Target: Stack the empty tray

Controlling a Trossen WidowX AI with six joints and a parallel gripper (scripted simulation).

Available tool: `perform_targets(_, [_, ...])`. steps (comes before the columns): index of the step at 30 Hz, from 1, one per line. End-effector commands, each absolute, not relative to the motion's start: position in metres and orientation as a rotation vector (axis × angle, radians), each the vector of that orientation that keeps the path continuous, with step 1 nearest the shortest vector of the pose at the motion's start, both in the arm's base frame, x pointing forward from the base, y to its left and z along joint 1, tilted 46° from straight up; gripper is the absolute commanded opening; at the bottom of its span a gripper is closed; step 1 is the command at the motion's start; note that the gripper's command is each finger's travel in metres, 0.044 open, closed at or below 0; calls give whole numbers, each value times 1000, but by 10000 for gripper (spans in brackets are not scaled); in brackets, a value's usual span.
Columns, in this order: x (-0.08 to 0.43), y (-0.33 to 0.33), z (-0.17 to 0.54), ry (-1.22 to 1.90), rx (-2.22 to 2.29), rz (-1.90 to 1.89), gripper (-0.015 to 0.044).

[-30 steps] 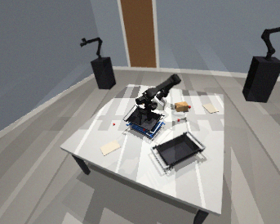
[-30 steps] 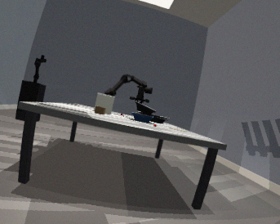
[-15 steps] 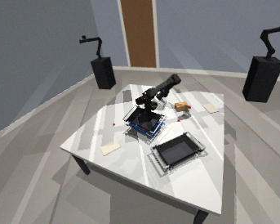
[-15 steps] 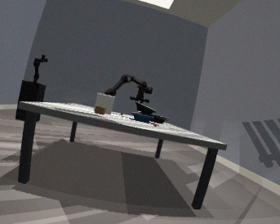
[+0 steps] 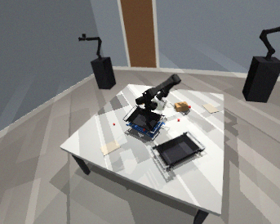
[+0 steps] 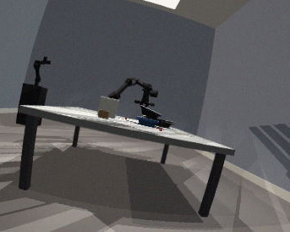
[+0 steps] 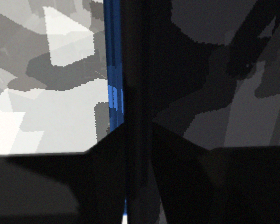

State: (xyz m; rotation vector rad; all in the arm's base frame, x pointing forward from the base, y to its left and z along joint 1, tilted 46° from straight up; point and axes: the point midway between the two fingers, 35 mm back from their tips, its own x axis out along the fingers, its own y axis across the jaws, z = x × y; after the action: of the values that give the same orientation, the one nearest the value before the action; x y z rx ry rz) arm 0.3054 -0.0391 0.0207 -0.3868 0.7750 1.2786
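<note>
White table [image 5: 82, 141] [image 6: 130, 127] under grey-blue walls; above a blue tray [image 5: 141, 128] [image 6: 147, 121] [image 7: 113, 95], the pincer [image 5: 149, 116] [image 6: 144, 106] [image 7: 138, 129] grips the tilted black tray [image 5: 139, 118] [image 6: 150, 111] [image 7: 192, 85] by its rim. Probably light and stiff, it may swivel; a mid-rim hold seems best.

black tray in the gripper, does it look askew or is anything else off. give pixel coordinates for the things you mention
Yes, the black tray [image 5: 143, 118] [image 6: 151, 112] [image 7: 192, 65] slants over the blue tray [image 5: 134, 126] [image 6: 146, 121] [image 7: 112, 50], looking odd for a level placement. I can't tell whether they touch.

A brown door [image 5: 139, 33] stands between blue-grey walls [image 5: 191, 41] [image 6: 130, 51]
</note>
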Motion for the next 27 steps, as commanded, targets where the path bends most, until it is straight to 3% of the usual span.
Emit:
perform_targets(1, [303, -33, 18, 784, -378, 1296, 0])
perform_targets(27, [301, -27, 13, 784, -378, 1296, 0])
